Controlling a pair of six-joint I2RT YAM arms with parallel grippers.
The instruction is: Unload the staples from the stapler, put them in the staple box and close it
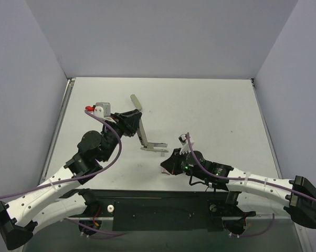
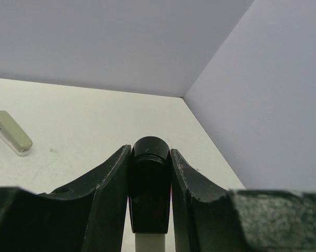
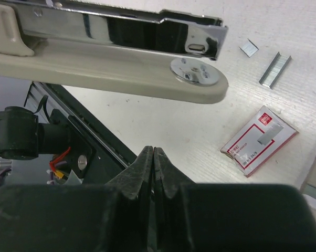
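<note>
**Left pincer grips the stapler; right pincer shut on nothing**

The left pincer [image 2: 150, 152] is clenched on the black end of the stapler [image 1: 143, 135]. The stapler is hinged open near mid-tabletop [image 1: 216, 110], its pale base and chrome channel reaching toward the right pincer [image 3: 154, 153]. That pincer's fingers are pressed together, empty, just short of the base's tip. Loose staples [image 3: 275, 69] and a red box [image 3: 259, 140] lie beside it. An olive bar [image 2: 12, 131] lies apart, farther back. Bare tabletop runs on to the right and rear edges. Both arms reach forward and inward, the left higher.
</note>
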